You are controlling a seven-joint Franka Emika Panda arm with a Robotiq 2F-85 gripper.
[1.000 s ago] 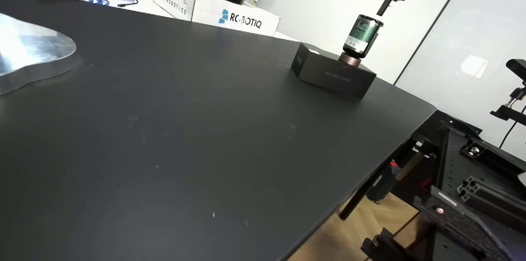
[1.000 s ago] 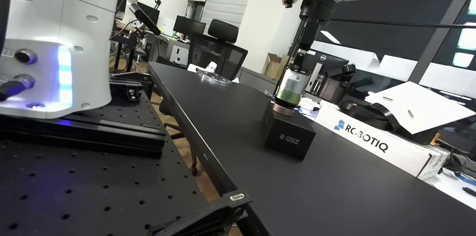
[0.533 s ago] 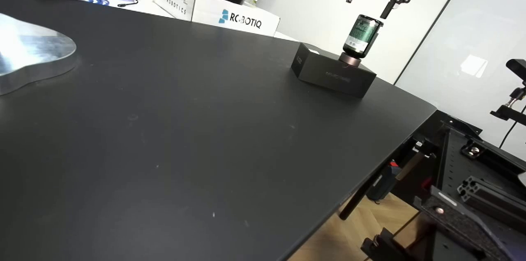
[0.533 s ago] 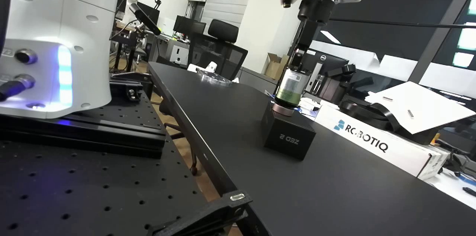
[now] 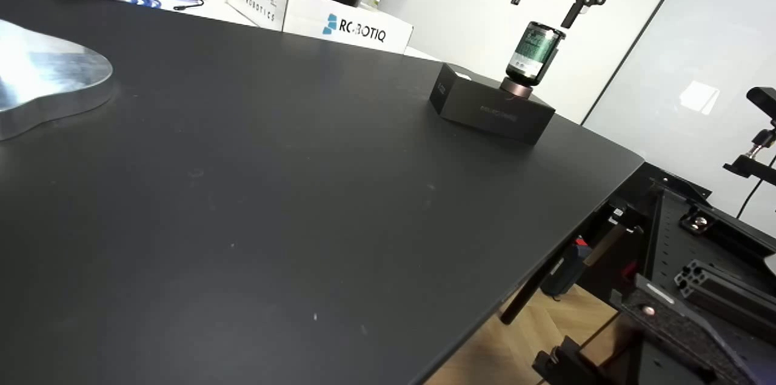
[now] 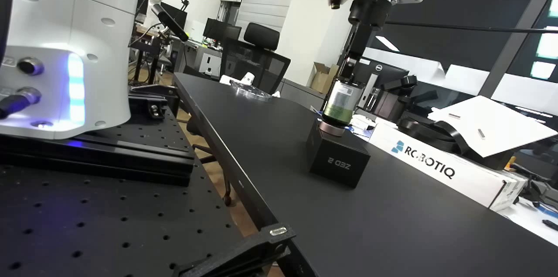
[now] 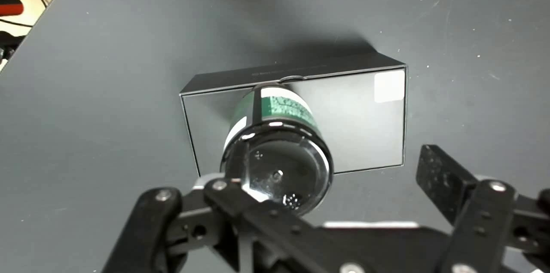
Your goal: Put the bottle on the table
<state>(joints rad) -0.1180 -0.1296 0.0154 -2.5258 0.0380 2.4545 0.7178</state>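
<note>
The jaws of the black, jointed, two-fingered gripper point(image 5: 541, 13) are spread wide; one finger point(image 5: 573, 15) is near the upper end of the short, cylindrical, dark green, pale-labelled bottle point(image 5: 534, 51), though whether it touches cannot be told; the bottle stands with its reddish metallic band point(image 5: 516, 88) down and glossy dark round end up, on the matte black rectangular box point(image 5: 491, 109); in the wrist view a white square sticker point(image 7: 389, 86) marks the box's top, toward the end away from the bottle; the box rests on the large, matte black, flat tabletop point(image 5: 273, 191); past the tabletop's edge, in both exterior views, lies a long, white, ROBOTIQ-lettered box point(image 6: 436, 165); in an exterior view a black mesh-backed office chair point(image 6: 255, 56) stands beyond the tabletop.
</note>
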